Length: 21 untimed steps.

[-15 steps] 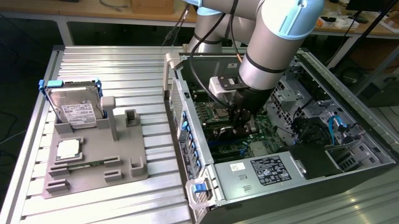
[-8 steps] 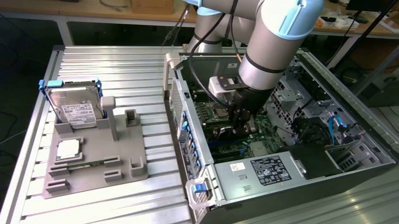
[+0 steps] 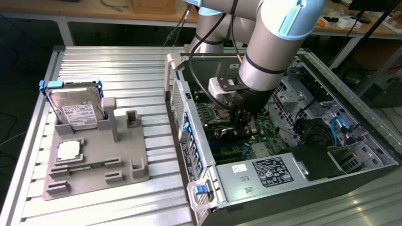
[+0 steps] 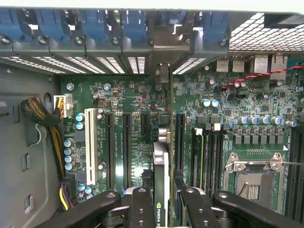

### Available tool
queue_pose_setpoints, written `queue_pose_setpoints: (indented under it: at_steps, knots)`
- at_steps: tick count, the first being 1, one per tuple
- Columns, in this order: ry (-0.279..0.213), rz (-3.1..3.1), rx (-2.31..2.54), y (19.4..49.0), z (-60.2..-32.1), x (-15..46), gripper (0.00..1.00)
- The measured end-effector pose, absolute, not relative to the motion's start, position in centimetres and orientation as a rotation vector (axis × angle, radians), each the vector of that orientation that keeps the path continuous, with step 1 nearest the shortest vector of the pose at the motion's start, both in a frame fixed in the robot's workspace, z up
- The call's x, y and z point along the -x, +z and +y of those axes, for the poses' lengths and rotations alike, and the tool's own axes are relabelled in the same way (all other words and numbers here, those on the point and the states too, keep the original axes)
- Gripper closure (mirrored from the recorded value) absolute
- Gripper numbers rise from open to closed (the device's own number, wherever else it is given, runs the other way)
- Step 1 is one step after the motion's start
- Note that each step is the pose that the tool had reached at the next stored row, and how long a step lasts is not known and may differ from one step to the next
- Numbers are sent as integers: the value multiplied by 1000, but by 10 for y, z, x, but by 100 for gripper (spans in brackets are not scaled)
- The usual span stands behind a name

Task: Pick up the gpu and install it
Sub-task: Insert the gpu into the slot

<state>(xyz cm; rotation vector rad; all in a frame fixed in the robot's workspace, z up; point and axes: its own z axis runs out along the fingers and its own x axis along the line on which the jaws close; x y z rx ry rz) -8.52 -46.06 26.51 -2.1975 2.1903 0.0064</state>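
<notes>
In the wrist view the gpu (image 4: 162, 166) stands edge-on between my fingers, a thin card with a green logo on its near end. It runs along a long slot of the green motherboard (image 4: 142, 95), and its metal bracket end (image 4: 163, 73) reaches the rear wall of the case. My gripper (image 4: 161, 197) is shut on the card, one black finger (image 4: 141, 209) on each side. In the exterior view my gripper (image 3: 242, 126) is deep inside the open computer case (image 3: 351, 117), low over the motherboard, and it covers most of the card.
Black expansion slots (image 4: 126, 147) and a white slot (image 4: 90, 147) lie beside the card, with RAM slots (image 4: 213, 156) and the CPU socket (image 4: 254, 183) on the other side. Blue clips (image 4: 95, 21) line the rear wall. Outside, a grey fixture (image 3: 125, 160) holds the blue-framed hard drive (image 3: 75, 110).
</notes>
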Motion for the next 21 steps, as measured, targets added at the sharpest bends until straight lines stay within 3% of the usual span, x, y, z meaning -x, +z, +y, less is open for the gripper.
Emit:
queue_pose_setpoints:
  at_steps: [21]
  knots:
    - [6,2190,2197,263,-461,91,73]
